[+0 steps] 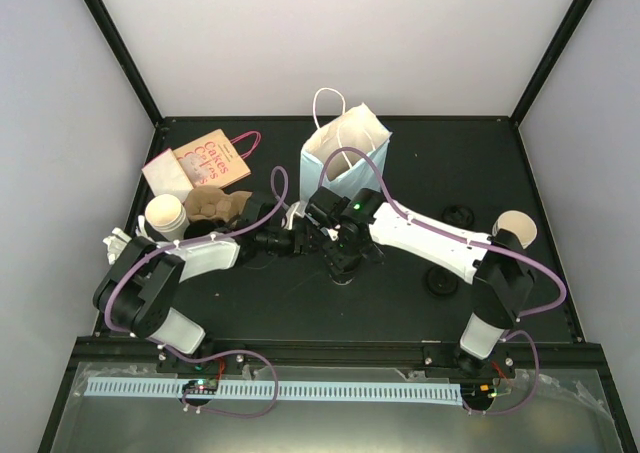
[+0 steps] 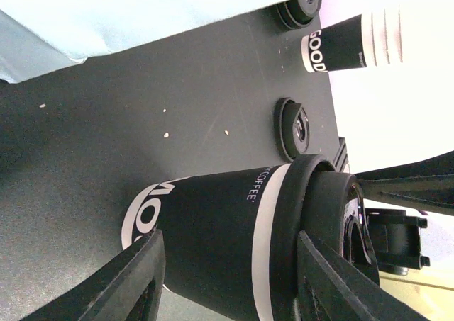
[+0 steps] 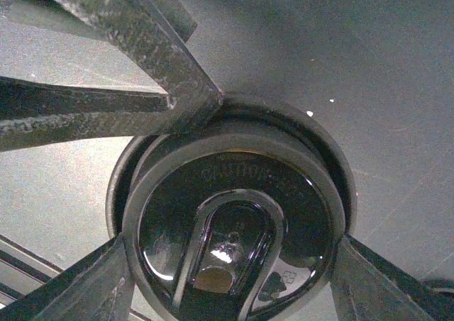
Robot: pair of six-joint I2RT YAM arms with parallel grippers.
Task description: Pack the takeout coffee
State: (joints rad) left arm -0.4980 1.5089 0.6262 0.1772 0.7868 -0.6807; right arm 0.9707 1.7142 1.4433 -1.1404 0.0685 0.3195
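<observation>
On the black tabletop point(image 1: 400, 303), the pale blue paper bag point(image 1: 345, 148) stands open at the back centre. Your two arms meet just in front of it.

The coffee cup point(image 2: 213, 236) stands on the tabletop between the bag and the arm bases, and you are working it from both sides. The left tool point(image 2: 230, 243) reaches in level, with both fingers on the same side of the cup, one low on the body and one up at the lid's rim. You cannot tell from these views whether it is pressing on the cup or is only close to it.

The right tool point(image 3: 233, 243) comes down from above. Its fingers meet the rim of the black lid point(image 3: 234, 222) on opposite sides, so it looks to be grasping the lid as it sits on the cup's mouth.

The step in hand looks like capping, with nothing yet in the bag. Your next move probably calls for a firm hold low on the cup and even downward pressure until the lid seats all round. A tilted push could tip the cup.

A second cup point(image 1: 517, 228) waits uncapped at the right edge, near two loose lids point(image 1: 441, 281).
</observation>
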